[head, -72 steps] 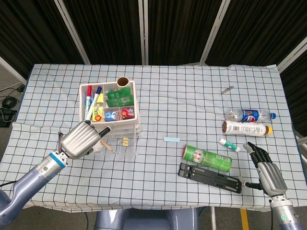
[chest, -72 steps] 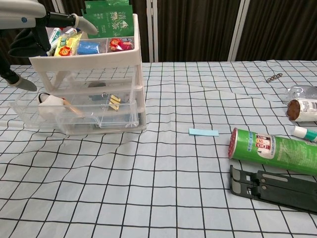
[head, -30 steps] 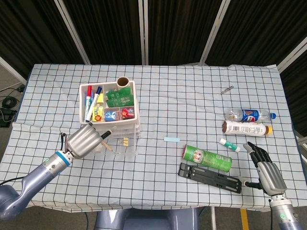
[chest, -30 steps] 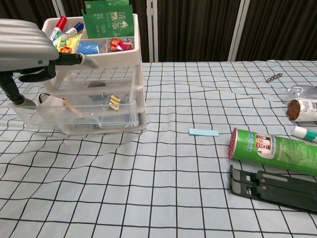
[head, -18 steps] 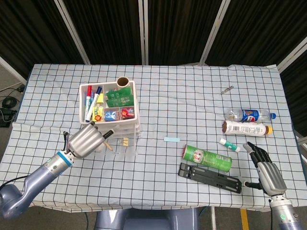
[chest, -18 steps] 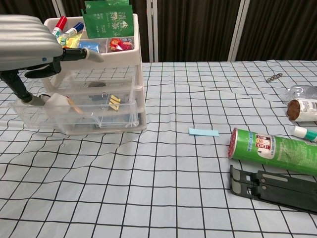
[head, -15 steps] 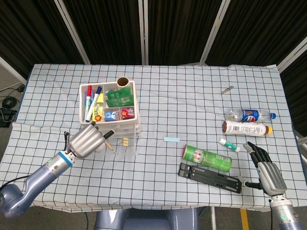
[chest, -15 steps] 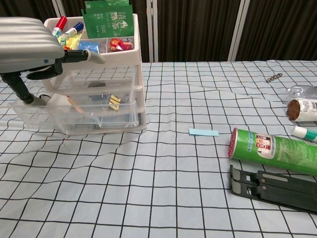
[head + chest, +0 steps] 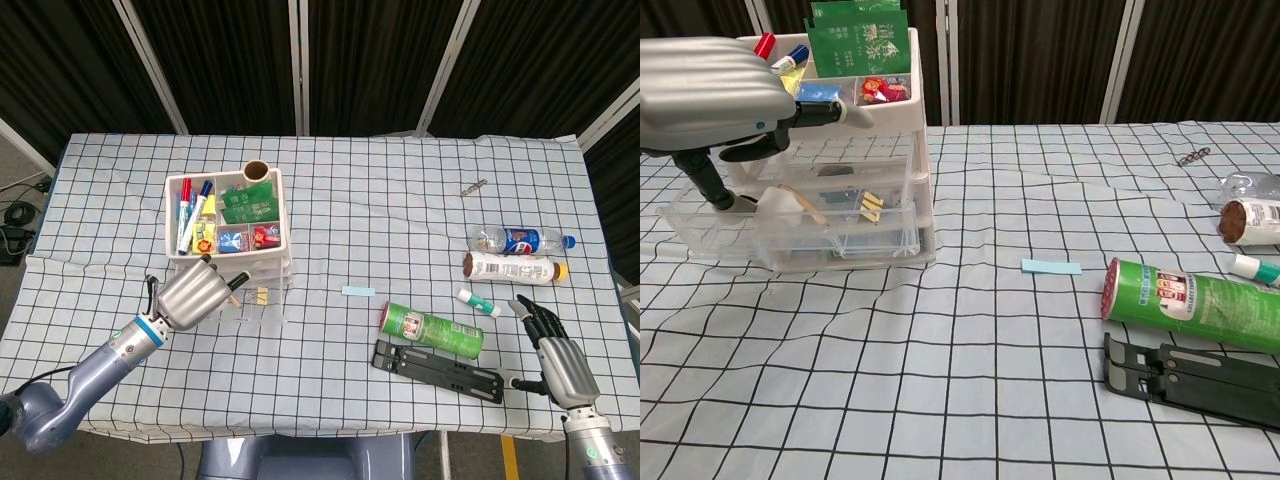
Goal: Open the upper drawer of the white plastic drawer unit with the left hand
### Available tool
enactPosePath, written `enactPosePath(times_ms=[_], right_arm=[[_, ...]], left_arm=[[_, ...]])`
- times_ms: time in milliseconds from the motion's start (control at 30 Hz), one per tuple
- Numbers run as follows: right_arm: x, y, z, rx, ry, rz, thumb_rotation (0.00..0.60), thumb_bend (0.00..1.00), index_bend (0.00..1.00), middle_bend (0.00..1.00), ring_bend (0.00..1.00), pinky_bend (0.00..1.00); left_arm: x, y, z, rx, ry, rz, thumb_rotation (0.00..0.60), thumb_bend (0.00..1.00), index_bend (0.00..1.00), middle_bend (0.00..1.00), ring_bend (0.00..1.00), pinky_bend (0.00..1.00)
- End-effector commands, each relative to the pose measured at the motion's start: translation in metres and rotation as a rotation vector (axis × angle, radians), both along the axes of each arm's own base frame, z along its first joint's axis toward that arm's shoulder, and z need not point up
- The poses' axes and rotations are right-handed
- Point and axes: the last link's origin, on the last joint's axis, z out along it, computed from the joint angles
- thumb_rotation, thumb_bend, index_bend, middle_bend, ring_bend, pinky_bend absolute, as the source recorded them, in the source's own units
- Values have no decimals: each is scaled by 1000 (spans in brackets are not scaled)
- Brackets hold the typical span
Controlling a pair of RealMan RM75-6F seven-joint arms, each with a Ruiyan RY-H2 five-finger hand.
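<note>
The white plastic drawer unit [image 9: 284, 232] [image 9: 919, 132] stands at the left, its top tray full of markers and packets. A clear drawer [image 9: 256, 308] [image 9: 845, 246] low on the unit sticks out toward me; I cannot tell which level it is. My left hand [image 9: 192, 293] [image 9: 708, 92] hovers over that drawer's front, a finger stretched toward the unit. The dark thumb dips into the drawer beside a white piece [image 9: 785, 205]. No grip on anything shows. My right hand [image 9: 556, 352] lies spread at the table's front right, holding nothing.
A green can [image 9: 432, 330] [image 9: 1193, 304] lies on its side just behind a black folding stand [image 9: 438, 370] [image 9: 1190, 382]. Two bottles [image 9: 520, 241] and a small tube [image 9: 478, 302] lie at the right. A blue slip [image 9: 357, 291] [image 9: 1050, 267] sits mid-table.
My left hand has slid to the right along the drawer's front, and the white piece inside the drawer shifted right with it. The right hand has not moved.
</note>
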Motion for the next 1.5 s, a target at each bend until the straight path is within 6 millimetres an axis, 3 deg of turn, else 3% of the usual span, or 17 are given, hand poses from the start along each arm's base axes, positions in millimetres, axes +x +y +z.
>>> enactPosePath(times_ms=[33,367,467,633,933,1233,1500], right_arm=[[0,0,0,0,-1,0,600,111,17,0,0,0],[0,0,0,0,-1,-2,600,111,17,0,0,0],[0,0,0,-1,-1,-1,600,111,17,0,0,0],[0,0,0,2,-1,2,600,111,17,0,0,0],[0,0,-1,4,3,3,600,111,17,0,0,0],[1,1,-2,5,4,3,600,111,17,0,0,0],[1,1,-2,4,5,3,600,111,17,0,0,0]], left_arm=[[3,1,-2,4,-11,-1,600,0,41,825,717,602],[9,4,-12,7,-28,10,600,0,63,825,717,602],[8,3,-12,-1,-23,20,600,0,130,825,717,602],[7,3,-5,-8,-28,34,600,0,198,825,717,602],[8,1,10,-26,-25,-14,600,0,234,833,725,604],[8,-2,17,-56,0,-67,600,0,533,881,767,637],[4,-1,16,-69,50,-52,600,0,584,886,769,640]])
